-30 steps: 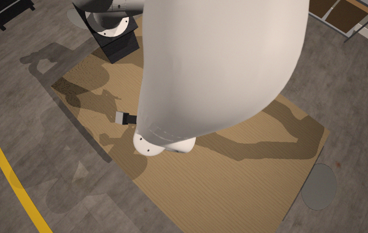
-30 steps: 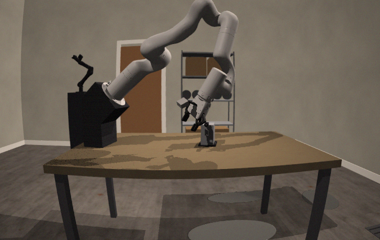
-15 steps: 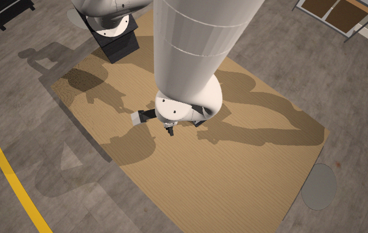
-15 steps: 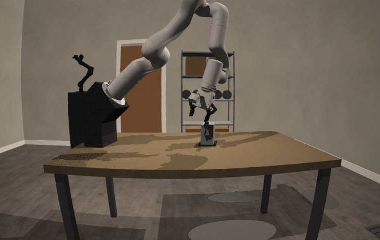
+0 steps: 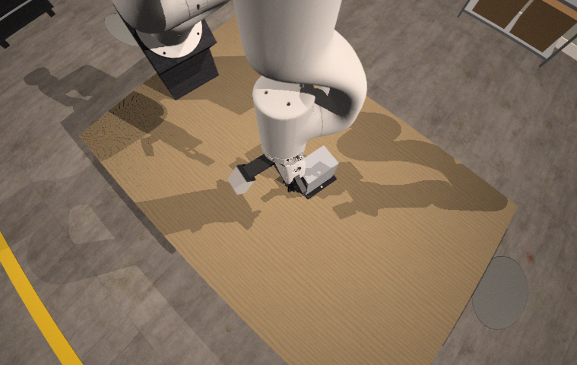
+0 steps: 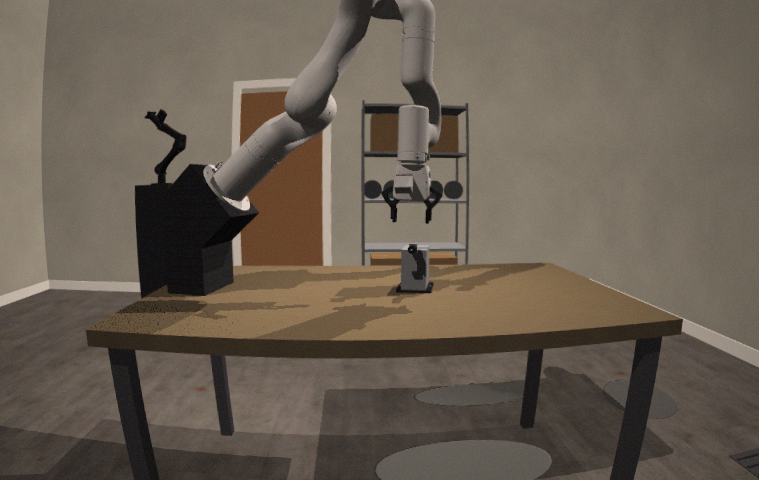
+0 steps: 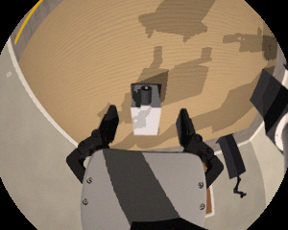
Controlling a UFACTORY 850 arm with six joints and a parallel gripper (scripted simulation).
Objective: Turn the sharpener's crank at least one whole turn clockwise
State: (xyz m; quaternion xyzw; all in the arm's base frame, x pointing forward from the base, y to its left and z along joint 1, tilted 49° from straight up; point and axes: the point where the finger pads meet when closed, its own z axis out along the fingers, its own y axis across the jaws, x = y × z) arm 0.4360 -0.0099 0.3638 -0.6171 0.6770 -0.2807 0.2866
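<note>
Exterior view: gripper [image 6: 411,220] spread wide, holding nothing, above the sharpener [image 6: 415,268]; no writing legible

No text, label, brand, number or sign can be read on anything shown in the three views.

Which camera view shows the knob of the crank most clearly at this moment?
The wrist view. It shows the knob from above, close. The exterior view faces the crank end of the sharpener, so the dark knob shows at the top, with the open tool above and apart, but small. In the top view the arm hides it.
</note>
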